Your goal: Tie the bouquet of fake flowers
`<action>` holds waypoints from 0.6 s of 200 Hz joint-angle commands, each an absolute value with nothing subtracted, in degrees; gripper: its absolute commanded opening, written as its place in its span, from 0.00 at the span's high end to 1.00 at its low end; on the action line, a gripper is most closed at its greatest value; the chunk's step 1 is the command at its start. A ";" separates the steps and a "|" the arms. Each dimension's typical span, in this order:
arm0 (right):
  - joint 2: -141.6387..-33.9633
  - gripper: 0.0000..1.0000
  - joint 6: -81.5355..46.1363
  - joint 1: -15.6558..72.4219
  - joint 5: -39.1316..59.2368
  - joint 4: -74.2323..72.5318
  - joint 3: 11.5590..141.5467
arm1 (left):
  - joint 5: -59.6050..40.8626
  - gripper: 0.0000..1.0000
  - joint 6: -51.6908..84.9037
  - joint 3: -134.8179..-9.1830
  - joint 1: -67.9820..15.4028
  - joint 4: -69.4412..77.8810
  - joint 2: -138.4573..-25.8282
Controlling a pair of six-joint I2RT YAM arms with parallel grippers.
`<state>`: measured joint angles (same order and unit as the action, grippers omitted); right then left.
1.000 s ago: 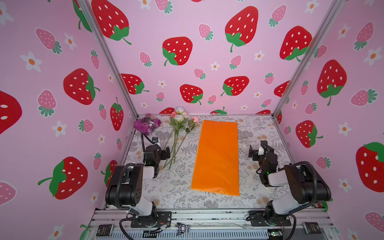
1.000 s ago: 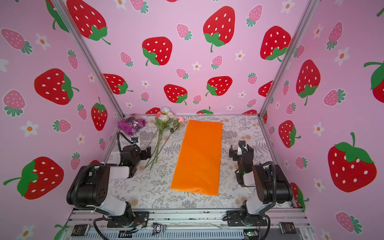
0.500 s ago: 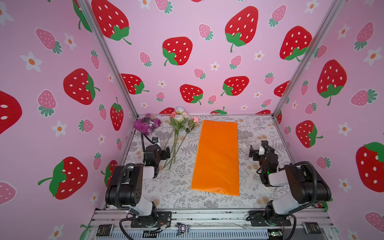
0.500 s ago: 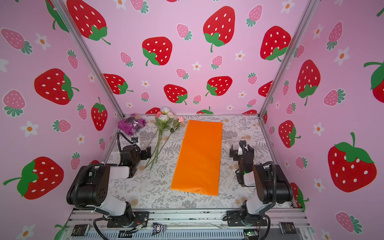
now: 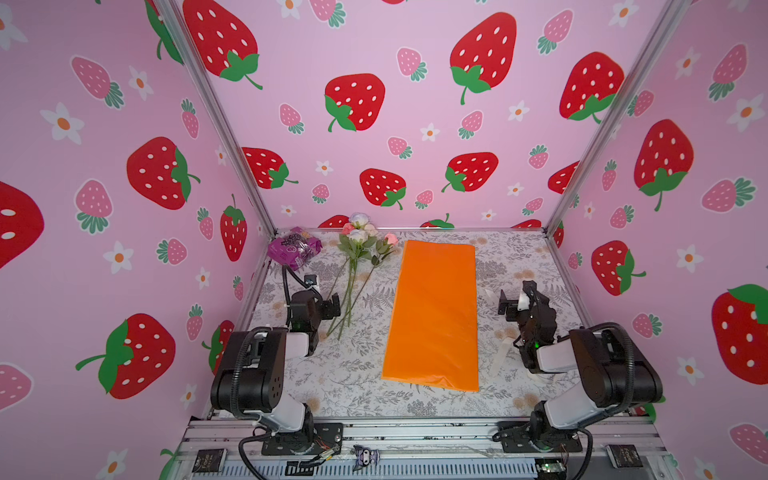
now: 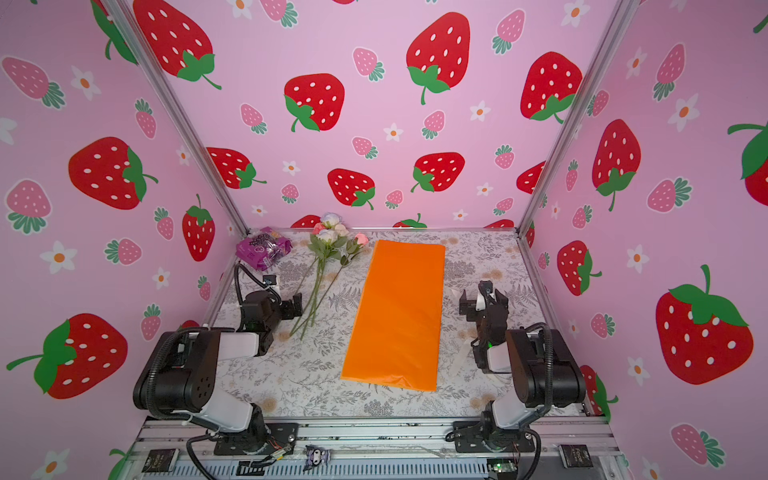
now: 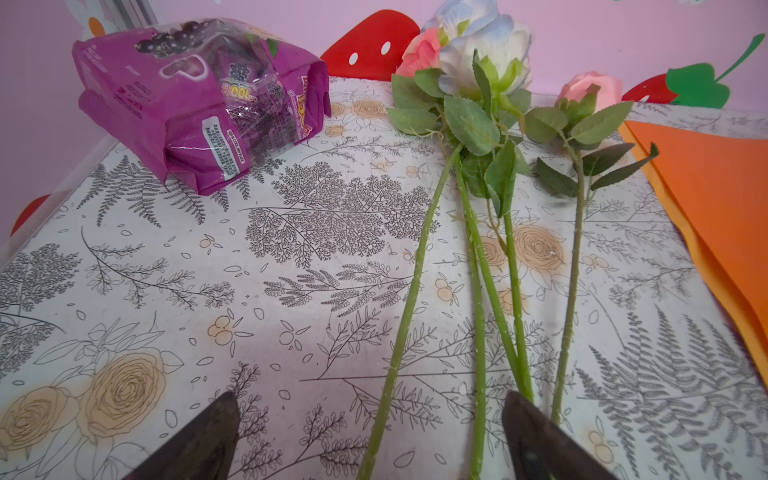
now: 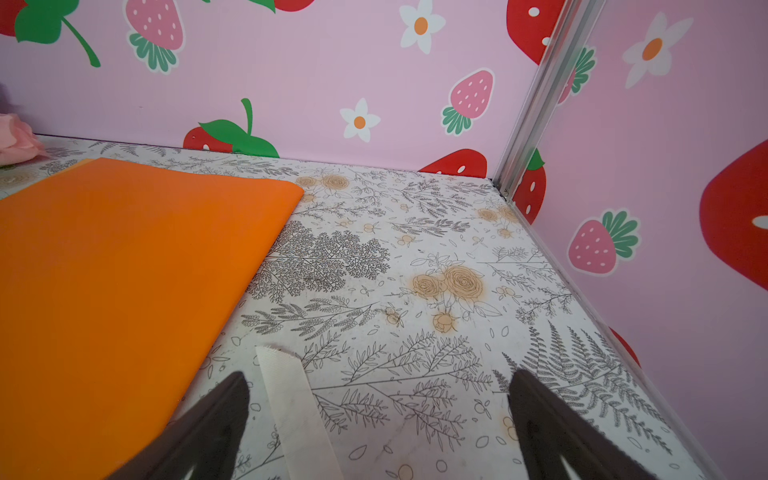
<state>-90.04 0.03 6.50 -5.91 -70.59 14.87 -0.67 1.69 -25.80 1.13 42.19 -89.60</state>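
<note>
Obs., near to far.

- Table (image 5: 332,386): flat top covered in white paper with a grey fern and tan rose print. Both arm bases sit at its near edge.
- Left gripper (image 5: 331,308): black, parallel jaws spread wide, nothing pinched. It is low over the left side of the table. In the left wrist view the lower ends of several stems run on the table between its fingers (image 7: 208,432). One stem meets the edge of the other finger there; contact cannot be told.
- Right gripper (image 5: 515,297): black, jaws spread wide and empty, low over the right side.
- Flat cream-white ribbon strip (image 8: 297,411): on the table between the right gripper's fingers, just beside the paper's right edge.
- Bright orange rectangular sheet of wrapping paper (image 5: 434,316): flat in the middle of the table, long side running near to far.
- Fake flowers (image 5: 353,286): white and pink artificial roses on thin green leafy stems, loose and fanned on the table left of the paper, not on it. Heads at the far end, one pink bud just beside the paper's far left corner.
- Crinkly purple plastic packet (image 5: 294,249): far left corner, near the flower heads.
- Pink back wall with a strawberry print (image 5: 415,124).
</note>
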 commanded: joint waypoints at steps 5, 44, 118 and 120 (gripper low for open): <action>-89.90 0.00 0.25 6.24 -4.97 -71.88 15.16 | -1.23 0.01 0.87 -25.60 0.87 44.36 -88.34; -89.21 0.00 0.56 6.59 -5.12 -70.82 15.66 | 0.57 0.01 1.59 -23.39 0.69 46.39 -86.01; -78.58 0.03 -18.75 6.16 4.30 -19.38 34.74 | 1.91 0.01 25.62 -44.15 2.38 -2.00 -75.50; -78.57 0.03 -19.43 6.09 5.58 -18.95 34.90 | -0.01 0.01 25.54 -44.37 2.42 -2.17 -75.54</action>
